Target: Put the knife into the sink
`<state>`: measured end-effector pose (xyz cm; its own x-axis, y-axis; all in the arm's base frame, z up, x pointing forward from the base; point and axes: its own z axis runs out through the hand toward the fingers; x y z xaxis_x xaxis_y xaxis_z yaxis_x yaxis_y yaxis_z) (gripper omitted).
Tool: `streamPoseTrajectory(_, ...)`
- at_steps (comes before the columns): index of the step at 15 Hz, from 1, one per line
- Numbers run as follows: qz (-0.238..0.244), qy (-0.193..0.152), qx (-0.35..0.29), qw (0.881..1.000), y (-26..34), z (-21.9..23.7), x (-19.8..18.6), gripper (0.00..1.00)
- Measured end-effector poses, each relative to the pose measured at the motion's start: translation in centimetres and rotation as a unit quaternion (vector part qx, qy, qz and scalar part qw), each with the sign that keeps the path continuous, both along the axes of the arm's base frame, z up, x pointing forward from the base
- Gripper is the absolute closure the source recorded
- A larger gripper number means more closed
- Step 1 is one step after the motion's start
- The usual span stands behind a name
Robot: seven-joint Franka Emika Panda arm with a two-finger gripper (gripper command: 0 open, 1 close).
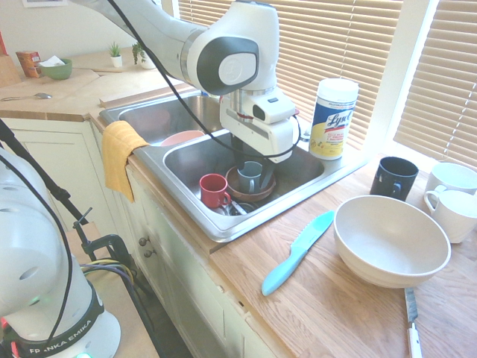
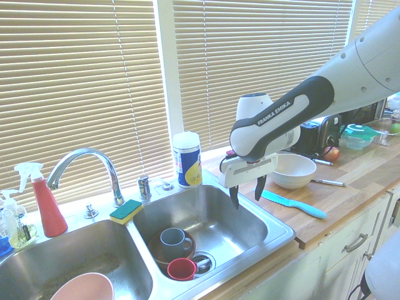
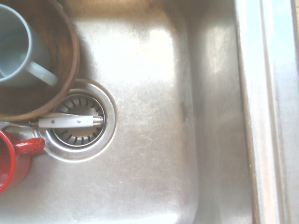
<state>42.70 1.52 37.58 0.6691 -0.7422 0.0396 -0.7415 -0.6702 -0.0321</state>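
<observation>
Currently, I have the fingers (image 2: pixel 248 191) wide apart with nothing between them, above the sink (image 2: pixel 206 219); the turquoise knife (image 2: pixel 294 204) lies on the wooden tabletop (image 2: pixel 350 187), beside the cream bowl (image 2: pixel 292 170).

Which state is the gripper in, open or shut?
Open: in the second exterior view, the gripper's two dark fingers stand well apart, nothing between them.

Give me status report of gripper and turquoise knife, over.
Gripper open and empty, above right basin. Turquoise knife still to fetch, on wooden counter. Nothing blocking it.
</observation>
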Motion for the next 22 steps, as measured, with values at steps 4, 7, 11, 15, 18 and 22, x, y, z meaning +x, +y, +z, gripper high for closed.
streamPoseTrajectory(4, 0.018, -0.001, -0.003, 1.000, -0.2, 0.6, 0.1, 0.00)
streamPoseTrajectory(7, 0.067, 0.010, -0.001, 0.998, -3.1, 2.6, -0.3, 0.00)
streamPoseTrajectory(11, 0.140, 0.040, 0.000, 0.989, -10.6, 2.7, -2.3, 0.00)
streamPoseTrajectory(15, 0.140, 0.049, -0.009, 0.989, -15.5, -0.7, -5.3, 0.00)
streamPoseTrajectory(18, 0.125, 0.029, -0.018, 0.992, -16.8, -3.3, -6.5, 0.00)
streamPoseTrajectory(22, 0.116, 0.017, -0.021, 0.993, -17.3, -4.6, -6.0, 0.00)
